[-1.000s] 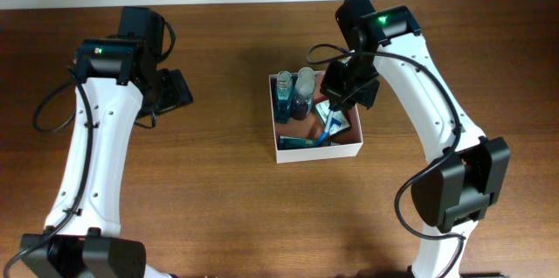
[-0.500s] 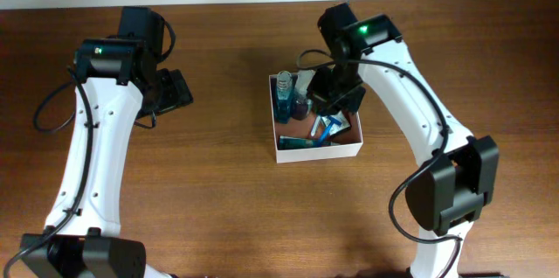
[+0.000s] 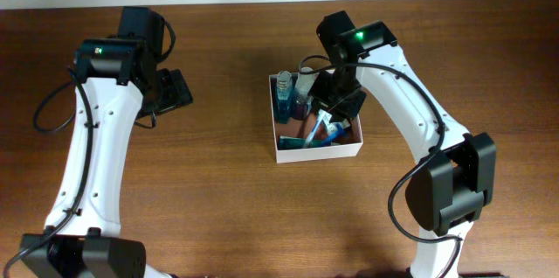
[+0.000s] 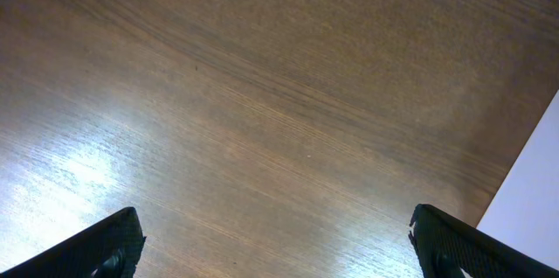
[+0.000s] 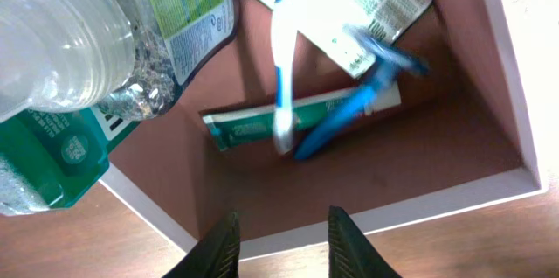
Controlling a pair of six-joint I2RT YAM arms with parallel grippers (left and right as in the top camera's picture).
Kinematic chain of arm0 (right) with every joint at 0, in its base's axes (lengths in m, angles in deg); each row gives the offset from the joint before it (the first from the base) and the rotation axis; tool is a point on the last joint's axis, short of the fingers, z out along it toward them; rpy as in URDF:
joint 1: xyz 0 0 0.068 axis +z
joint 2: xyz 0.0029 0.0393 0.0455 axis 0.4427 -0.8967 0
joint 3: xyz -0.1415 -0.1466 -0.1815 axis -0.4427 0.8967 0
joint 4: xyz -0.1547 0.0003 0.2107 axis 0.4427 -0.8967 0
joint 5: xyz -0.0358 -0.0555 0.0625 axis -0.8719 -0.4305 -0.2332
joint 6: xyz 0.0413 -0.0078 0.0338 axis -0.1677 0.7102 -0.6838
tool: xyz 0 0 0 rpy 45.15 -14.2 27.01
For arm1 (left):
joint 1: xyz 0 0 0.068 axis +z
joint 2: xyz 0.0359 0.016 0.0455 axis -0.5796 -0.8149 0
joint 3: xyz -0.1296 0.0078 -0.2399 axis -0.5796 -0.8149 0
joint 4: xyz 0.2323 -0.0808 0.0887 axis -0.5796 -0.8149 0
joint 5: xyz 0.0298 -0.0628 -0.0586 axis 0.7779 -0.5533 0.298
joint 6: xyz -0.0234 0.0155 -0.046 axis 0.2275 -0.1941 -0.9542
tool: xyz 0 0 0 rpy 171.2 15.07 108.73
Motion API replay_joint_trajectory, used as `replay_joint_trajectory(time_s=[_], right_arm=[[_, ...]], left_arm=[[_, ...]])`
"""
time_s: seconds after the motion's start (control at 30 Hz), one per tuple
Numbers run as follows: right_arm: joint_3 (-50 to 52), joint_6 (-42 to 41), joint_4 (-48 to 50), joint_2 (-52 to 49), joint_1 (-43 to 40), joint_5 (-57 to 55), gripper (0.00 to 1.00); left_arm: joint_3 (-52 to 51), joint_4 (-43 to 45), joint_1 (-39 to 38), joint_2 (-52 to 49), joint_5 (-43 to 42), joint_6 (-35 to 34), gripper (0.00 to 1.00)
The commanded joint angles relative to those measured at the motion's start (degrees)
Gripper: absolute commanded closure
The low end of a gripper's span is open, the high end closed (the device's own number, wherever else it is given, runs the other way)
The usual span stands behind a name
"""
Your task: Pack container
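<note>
The container (image 3: 319, 152) stood on the desk (image 3: 218, 199) right of centre, with its open top facing up. Its pinkish-brown floor was visible between the items inside.

A teal bottle (image 3: 284, 96) and a clear bottle (image 5: 70, 42) stood side by side against the far-left wall. A green-and-white carton (image 5: 253, 125) lay flat on the floor. A white-and-blue toothbrush (image 5: 281, 77), blurred in the wrist view, lay across the carton. A blue-handled item (image 5: 349, 112) lay just beside the toothbrush. A printed sachet (image 5: 371, 3) lay near the far wall.

The right pincer (image 5: 284, 243) hung above the container interior. Its jaws were slightly parted and nothing was between them.

The left pincer (image 4: 279, 247) was positioned well apart from the container, over bare desk on the left. Its jaws were spread wide and empty
</note>
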Motion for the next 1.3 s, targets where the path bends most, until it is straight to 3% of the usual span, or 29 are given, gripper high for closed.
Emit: replay_joint_trajectory(time_s=[0.0, 0.23, 0.53, 0.63, 0.77, 0.83, 0.9, 0.93, 1.27], right_arm=[[0.26, -0.46, 0.13, 0.61, 0.20, -2.78, 0.69], [-0.90, 1.84, -1.73, 1.14, -3.65, -3.28, 0.60], [-8.07, 22.25, -12.17, 3.37, -13.73, -3.85, 0.50], [-9.16, 24.55, -16.15, 4.46, -17.22, -7.93, 0.48], [-9.14, 27.52, -19.78, 6.25, -20.92, -10.47, 0.49], [-9.14, 29.42, -20.35, 7.28, -22.25, -10.38, 0.60], [-9.14, 31.36, -20.35, 8.52, -22.80, -10.23, 0.59], [-9.14, 31.80, -20.35, 9.25, -22.99, -10.23, 0.02], [-3.74, 36.50, -20.35, 22.60, -22.97, -10.32, 0.02]], left_arm=[[-0.24, 0.11, 0.13, -0.44, 0.44, -0.52, 0.01], [-0.24, 0.11, 0.13, -0.44, 0.44, -0.52, 0.01], [-0.24, 0.11, 0.13, -0.44, 0.44, -0.52, 0.01], [-0.24, 0.11, 0.13, -0.44, 0.44, -0.52, 0.00], [-0.24, 0.11, 0.13, -0.44, 0.44, -0.52, 0.00], [-0.24, 0.11, 0.13, -0.44, 0.44, -0.52, 0.01], [-0.24, 0.11, 0.13, -0.44, 0.44, -0.52, 0.01], [-0.24, 0.11, 0.13, -0.44, 0.44, -0.52, 0.01], [-0.24, 0.11, 0.13, -0.44, 0.44, -0.52, 0.01]])
